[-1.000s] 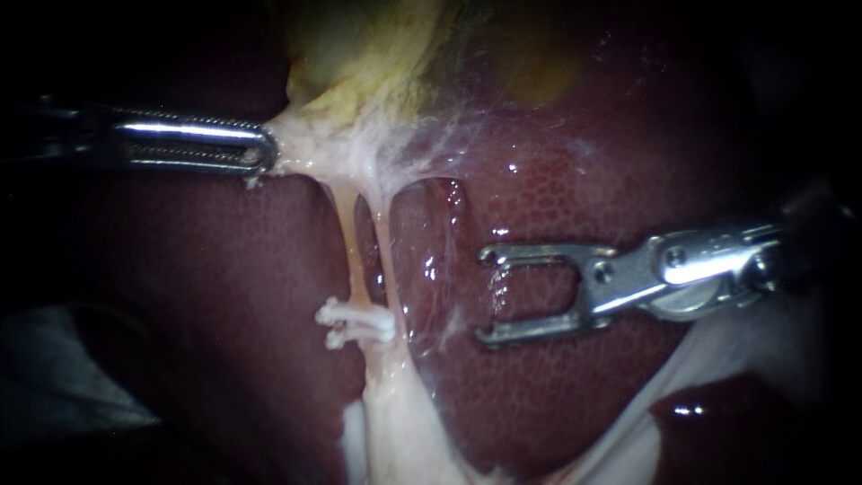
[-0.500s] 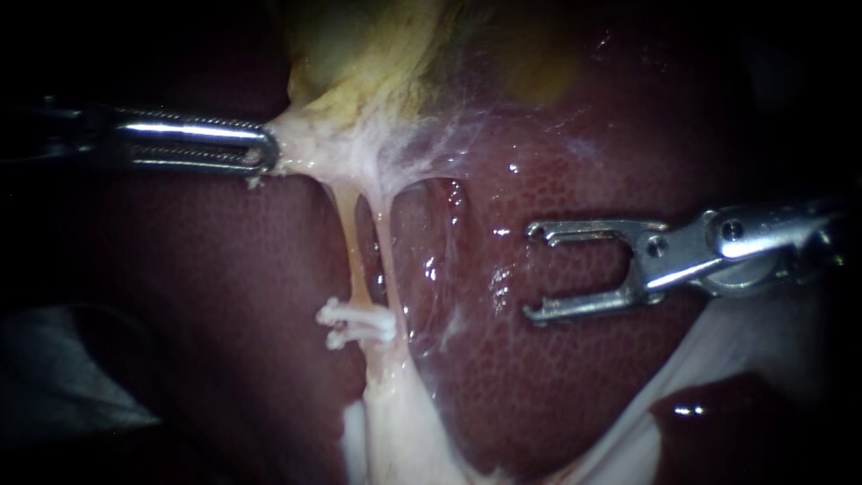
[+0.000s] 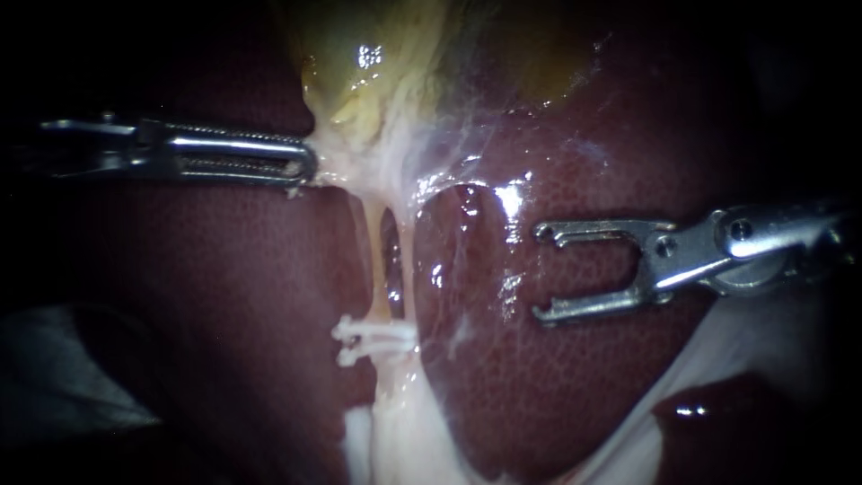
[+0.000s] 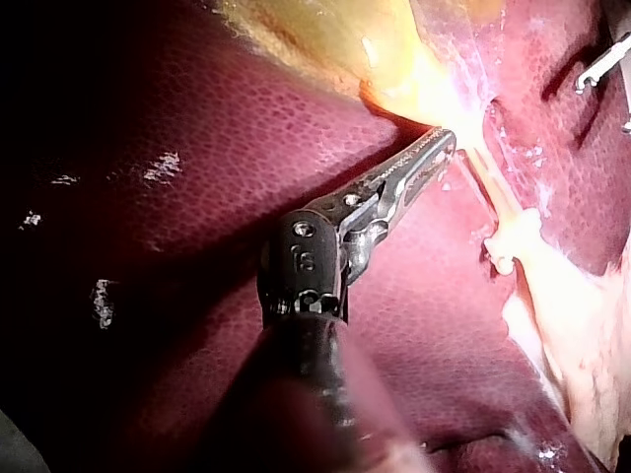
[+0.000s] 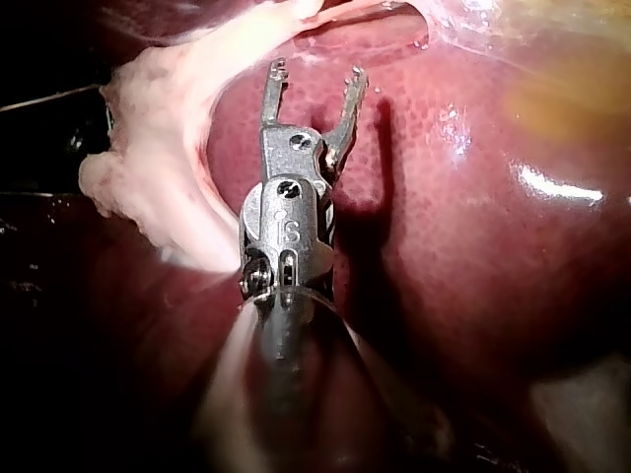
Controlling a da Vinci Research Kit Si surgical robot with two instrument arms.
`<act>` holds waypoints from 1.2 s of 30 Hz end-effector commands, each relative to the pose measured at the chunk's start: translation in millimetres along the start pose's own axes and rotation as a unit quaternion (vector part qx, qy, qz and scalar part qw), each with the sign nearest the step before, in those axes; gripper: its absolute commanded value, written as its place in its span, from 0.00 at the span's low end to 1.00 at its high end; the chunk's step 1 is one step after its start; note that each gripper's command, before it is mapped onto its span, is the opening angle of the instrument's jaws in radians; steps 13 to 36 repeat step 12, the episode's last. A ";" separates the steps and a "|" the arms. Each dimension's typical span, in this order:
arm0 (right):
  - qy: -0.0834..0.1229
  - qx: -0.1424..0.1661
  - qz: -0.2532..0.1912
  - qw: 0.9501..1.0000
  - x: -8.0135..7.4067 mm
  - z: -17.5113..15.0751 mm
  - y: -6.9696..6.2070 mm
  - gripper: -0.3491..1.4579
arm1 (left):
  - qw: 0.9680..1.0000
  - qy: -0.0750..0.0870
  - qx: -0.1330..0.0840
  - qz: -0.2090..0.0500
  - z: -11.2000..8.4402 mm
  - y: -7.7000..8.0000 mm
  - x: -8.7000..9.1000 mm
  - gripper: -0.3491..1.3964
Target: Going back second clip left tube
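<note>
Jaws of the left instrument [image 3: 301, 166] pinch pale tissue [image 3: 346, 168] beside the gallbladder [image 3: 377, 63]. Right instrument [image 3: 539, 272] jaws gape wide, empty, over the liver [image 3: 557, 395], right of the white clip [image 3: 373, 339].

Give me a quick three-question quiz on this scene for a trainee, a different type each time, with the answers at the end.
1. Fill in: the white clip sits across a pale ___.
2. True or false: the right instrument is gripping the clip.
3. Choose: the left instrument has its jaws A) open over the liver, B) shut on pale tissue just below the gallbladder, C) shut on the clip.
Key: 1 tube; 2 false, its jaws are open and empty; 3 B.
</note>
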 end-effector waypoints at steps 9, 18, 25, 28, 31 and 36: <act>0.000 0.002 0.000 1.000 0.0 -0.1 -0.2 0.47 | 1.000 -0.002 -0.001 -0.001 0.2 -0.3 -0.1 0.00; 0.002 0.008 0.000 1.000 0.2 0.1 -0.3 0.47 | 1.000 -0.002 -0.001 -0.001 0.2 -0.3 -0.1 0.00; 0.002 0.008 0.000 1.000 0.2 0.1 -0.3 0.47 | 1.000 -0.002 -0.001 -0.001 0.2 -0.3 -0.1 0.00; 0.002 0.008 0.000 1.000 0.2 0.1 -0.3 0.47 | 1.000 -0.002 -0.001 -0.001 0.2 -0.3 -0.1 0.00; 0.002 0.008 0.000 1.000 0.2 0.1 -0.3 0.47 | 1.000 -0.002 -0.001 -0.001 0.2 -0.3 -0.1 0.00; 0.002 0.008 0.000 1.000 0.2 0.1 -0.3 0.47 | 1.000 -0.002 -0.001 -0.001 0.2 -0.3 -0.1 0.00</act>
